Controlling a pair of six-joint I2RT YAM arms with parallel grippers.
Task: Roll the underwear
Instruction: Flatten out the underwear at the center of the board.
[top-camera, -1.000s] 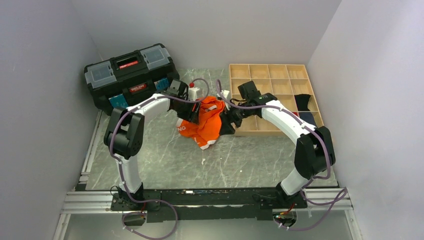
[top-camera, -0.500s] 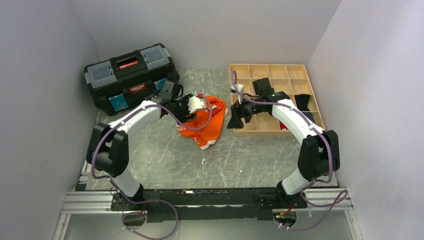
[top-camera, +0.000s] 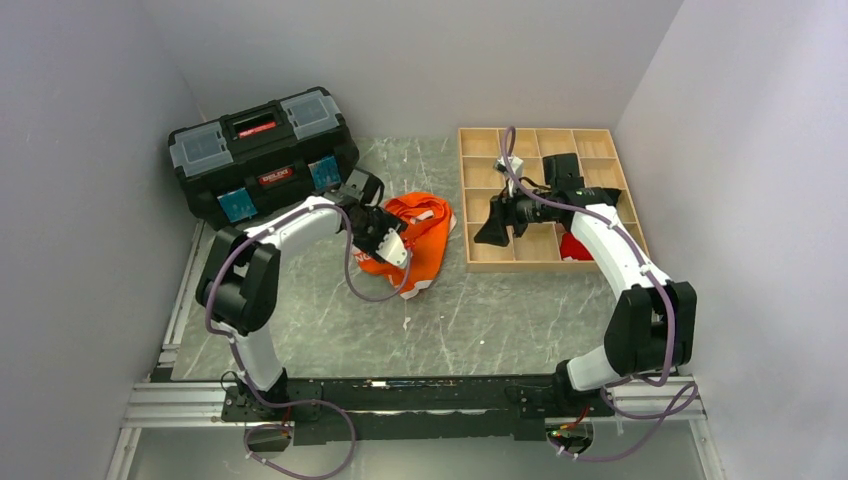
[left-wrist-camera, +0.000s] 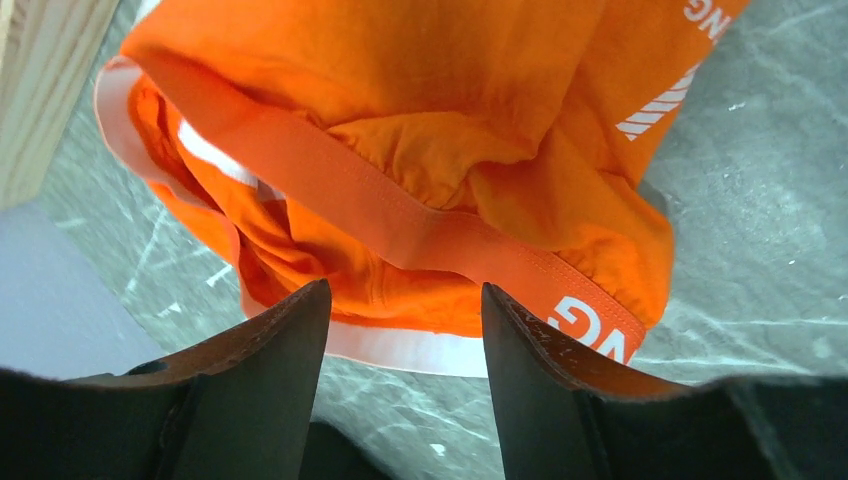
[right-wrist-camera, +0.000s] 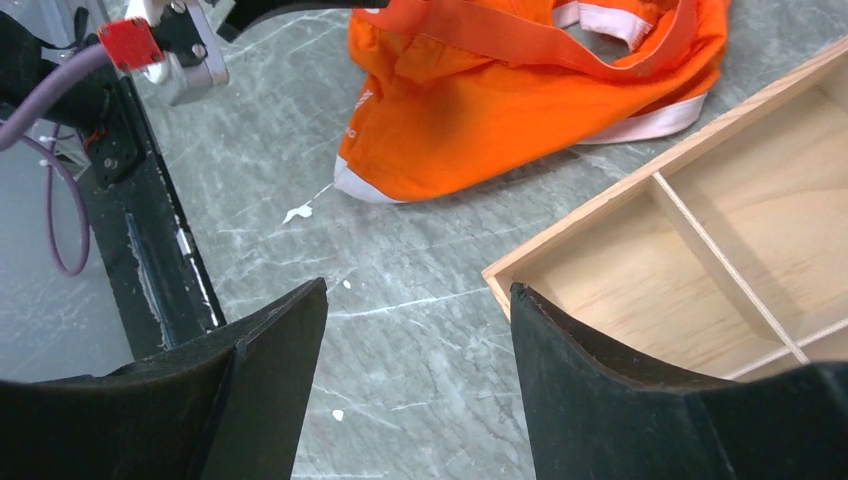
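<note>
On the grey marbled table (top-camera: 330, 320), the underwear (top-camera: 418, 235) lies in a loose, crumpled heap just left of the wooden tray (top-camera: 467, 200), waistband gaping. No roll has been started, so I judge flattening and rolling are all left. The left end effector (left-wrist-camera: 405, 300) hovers low over the side away from the tray, jaws apart and empty. The right end effector (right-wrist-camera: 418, 300) hangs over the tray's near left corner, jaws wide, holding nothing.

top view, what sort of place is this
Probably a robot lab test cell: blank walls box in a table, a rail carries the left arm and right arm, and staged props lie out: toolbox, tray, underwear.
</note>
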